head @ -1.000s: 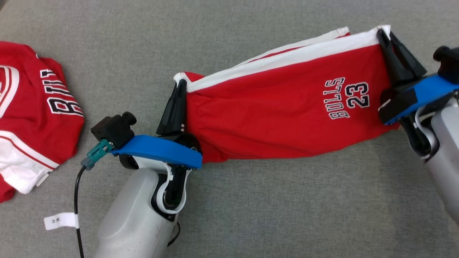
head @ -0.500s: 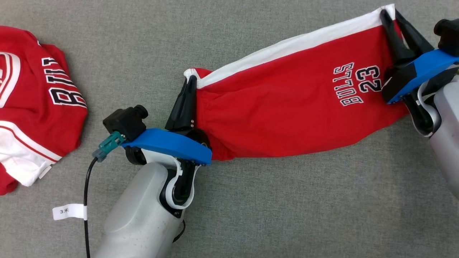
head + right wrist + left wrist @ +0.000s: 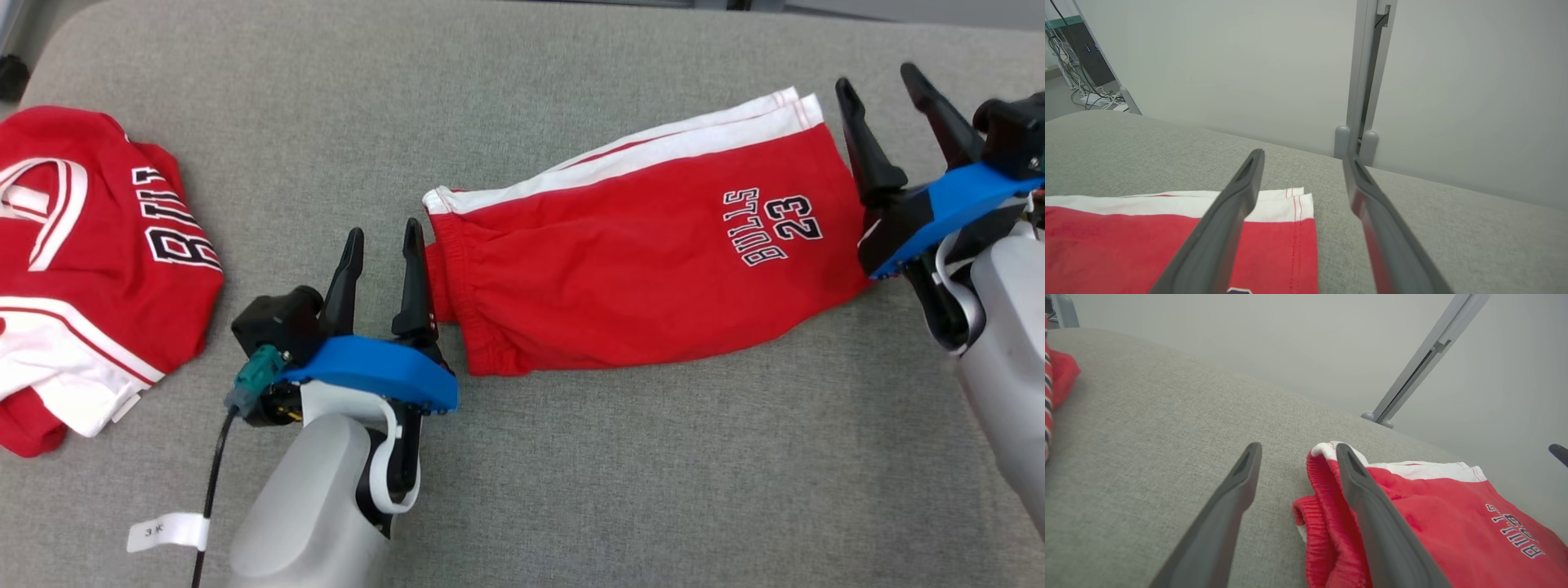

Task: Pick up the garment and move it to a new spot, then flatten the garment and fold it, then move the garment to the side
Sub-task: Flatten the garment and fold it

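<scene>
On the grey desk (image 3: 571,474), from centre towards 3 o'clock, the red shorts (image 3: 637,278) lie folded flat, their white stripe along the 12 o'clock edge. The left hand (image 3: 384,229) is released, fingers spread, just beside the waistband at 9 o'clock. The right hand (image 3: 875,77) is likewise released beside the hem at 3 o'clock. A red jersey (image 3: 90,269) lies far off at 9 o'clock.

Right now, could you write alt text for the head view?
Folded red shorts with a white side stripe lie flat on a grey fabric surface, between the open left gripper and the open right gripper, neither holding them. A crumpled red jersey lies at the left.
</scene>
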{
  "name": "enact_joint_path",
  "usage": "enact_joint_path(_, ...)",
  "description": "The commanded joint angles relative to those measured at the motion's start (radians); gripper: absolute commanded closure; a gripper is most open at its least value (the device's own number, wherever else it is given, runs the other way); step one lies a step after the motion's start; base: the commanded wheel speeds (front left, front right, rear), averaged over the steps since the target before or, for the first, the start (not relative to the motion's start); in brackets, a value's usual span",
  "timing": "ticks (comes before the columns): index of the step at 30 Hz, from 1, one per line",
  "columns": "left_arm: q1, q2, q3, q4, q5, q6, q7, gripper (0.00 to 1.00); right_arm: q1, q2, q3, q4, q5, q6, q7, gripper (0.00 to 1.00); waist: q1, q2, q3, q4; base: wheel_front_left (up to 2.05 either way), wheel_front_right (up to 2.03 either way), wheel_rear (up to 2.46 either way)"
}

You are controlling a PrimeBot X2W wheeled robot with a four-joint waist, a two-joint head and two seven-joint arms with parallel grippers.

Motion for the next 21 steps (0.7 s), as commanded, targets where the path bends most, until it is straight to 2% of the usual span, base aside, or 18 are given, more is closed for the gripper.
enact_joint_path(1, 0.023, 0.001, 0.014, -0.007, 0.08, 0.023, -0.002, 0.0, 0.037, 0.005, -0.019, -0.012, -0.027, 0.0, -0.003, 0.0, 0.0001, 0.0, -0.029, -0.013, 0.0, 0.0, 0.0)
enact_joint_path(4, 0.063, 0.001, 0.018, -0.021, 0.174, 0.05, -0.002, 0.0, 0.087, 0.021, -0.034, 0.007, -0.045, 0.0, -0.003, 0.0, 0.0001, 0.0, -0.055, -0.014, 0.0, 0.0, 0.0)
enact_joint_path(10, 0.125, 0.001, 0.024, -0.049, 0.275, 0.072, -0.002, 0.0, 0.118, 0.033, -0.031, 0.066, -0.044, 0.0, -0.003, 0.0, 0.0001, 0.0, -0.066, -0.006, 0.0, 0.0, 0.0)
enact_joint_path(16, 0.18, 0.001, 0.029, -0.086, 0.282, 0.08, -0.002, 0.0, 0.087, 0.036, 0.021, 0.171, -0.015, 0.0, 0.013, 0.0, 0.0001, 0.0, -0.036, 0.016, 0.0, 0.0, 0.0)
enact_joint_path(21, 0.19, 0.001, 0.022, -0.1, 0.28, 0.075, -0.002, 0.0, 0.08, 0.055, 0.058, 0.261, 0.035, 0.0, 0.085, 0.0, 0.0001, 0.0, -0.012, 0.037, 0.0, 0.0, 0.0)
